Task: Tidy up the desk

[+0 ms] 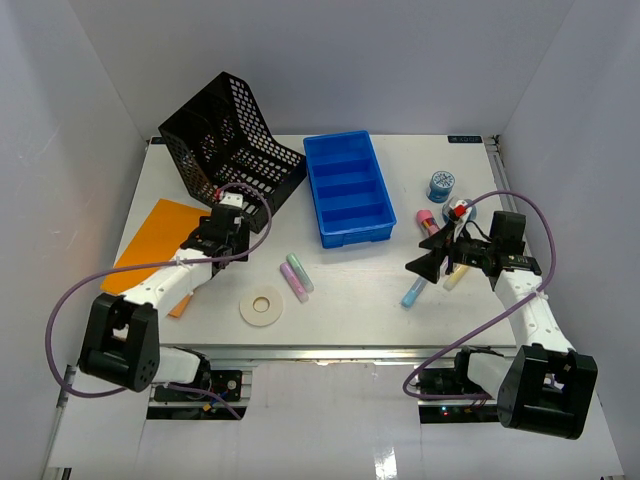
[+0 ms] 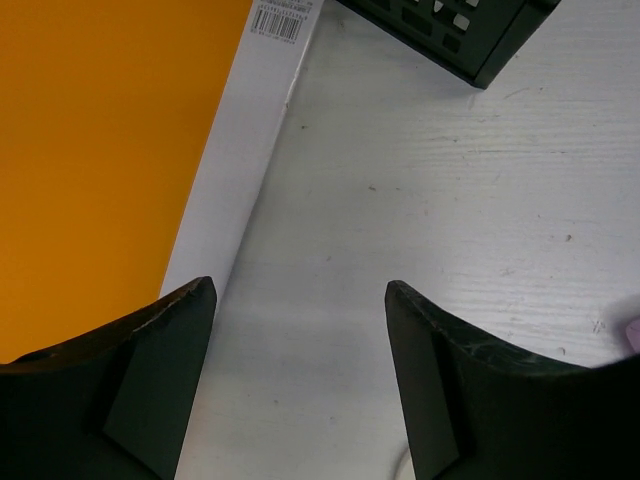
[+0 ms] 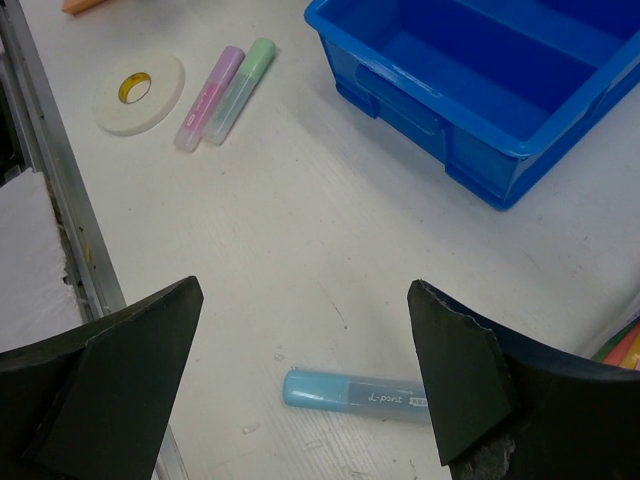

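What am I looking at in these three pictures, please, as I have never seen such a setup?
Two robot arms, the left arm and the right arm, are bolted to the near edge of a white desk. The overhead picture looks down on both. The other two come from cameras on each wrist, so the dark shapes at the bottom are the left fingers and right fingers. Both pairs stand open, holding nothing. On the desk lie a black mesh holder, a blue tray, an orange sheet, a tape roll and several markers, including a light blue marker.
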